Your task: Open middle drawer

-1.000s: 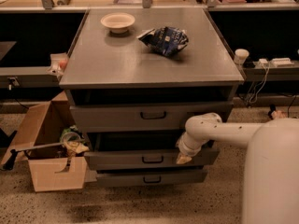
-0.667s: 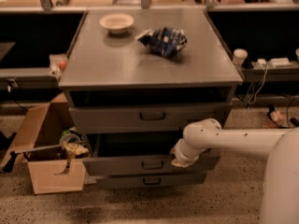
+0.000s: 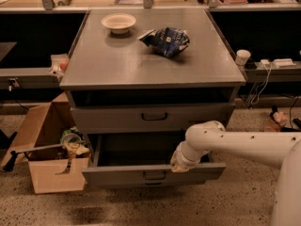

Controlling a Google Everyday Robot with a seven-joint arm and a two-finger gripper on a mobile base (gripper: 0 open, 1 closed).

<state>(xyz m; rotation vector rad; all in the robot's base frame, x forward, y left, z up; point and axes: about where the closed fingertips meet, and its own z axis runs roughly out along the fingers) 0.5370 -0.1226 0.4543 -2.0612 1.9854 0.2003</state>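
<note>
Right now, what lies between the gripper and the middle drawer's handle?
Bare front panel only, camera view; the gripper is at the middle drawer's front edge, right of its handle.

**Arm** point(image 3: 244, 146): one white arm enters from the right edge of the view. It runs almost level toward the left and rises slightly along its length. The link is a smooth tube with small dark dots along its side.

**Body** point(image 3: 288, 192): the rounded white housing fills the lower right corner, below the arm.

**Wrist** point(image 3: 203, 136): the link ends in a rounded white joint. Here the arm bends downward and to the left.

**Gripper** point(image 3: 180, 163): it hangs just below the wrist and points down and left. It sits at the top rim of the middle drawer point(image 3: 117, 175) front, right of centre. Its own bulk hides the exact contact with the rim.
</note>
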